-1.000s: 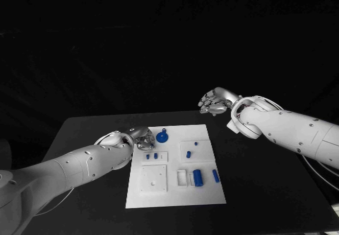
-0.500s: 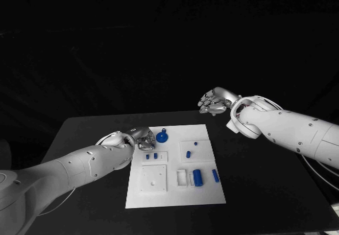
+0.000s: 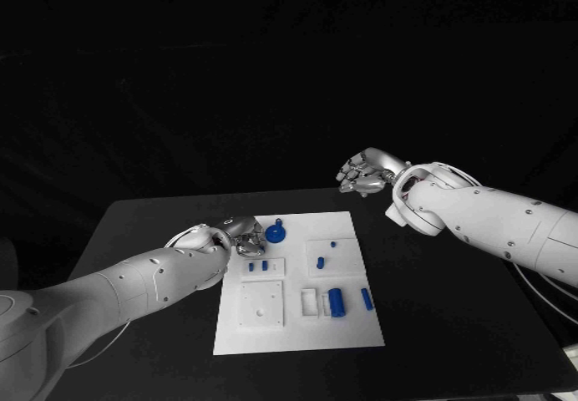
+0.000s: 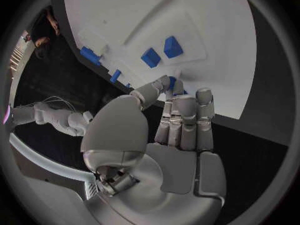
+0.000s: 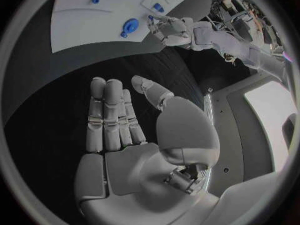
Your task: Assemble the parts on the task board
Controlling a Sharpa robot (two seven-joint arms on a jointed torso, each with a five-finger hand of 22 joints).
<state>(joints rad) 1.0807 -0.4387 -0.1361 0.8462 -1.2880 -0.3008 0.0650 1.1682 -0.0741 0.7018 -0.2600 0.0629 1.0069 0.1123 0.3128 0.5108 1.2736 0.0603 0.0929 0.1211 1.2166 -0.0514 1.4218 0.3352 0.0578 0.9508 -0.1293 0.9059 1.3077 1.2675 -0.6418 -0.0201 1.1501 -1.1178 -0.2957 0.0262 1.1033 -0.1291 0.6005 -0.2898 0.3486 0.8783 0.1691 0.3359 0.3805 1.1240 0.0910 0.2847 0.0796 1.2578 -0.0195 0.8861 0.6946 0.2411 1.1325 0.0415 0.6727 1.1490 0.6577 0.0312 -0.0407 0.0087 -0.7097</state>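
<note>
Just beside the left hand (image 3: 245, 237) lies a round blue part (image 3: 276, 233) on the board (image 3: 301, 338); its fingertips (image 4: 173, 83) grip a small blue piece. I think the pick-up is under way, and the piece is already pinched. The right hand (image 3: 365, 174) hangs up high, fingers loose, holding nothing.

The left hand (image 3: 245, 236) blocked the task board (image 3: 301, 334) at its far left corner, beside the round blue part (image 3: 276, 234). The right hand (image 3: 365, 174) hung above the surface (image 3: 458, 317), well apart, leaving the board's near half unobstructed.
</note>
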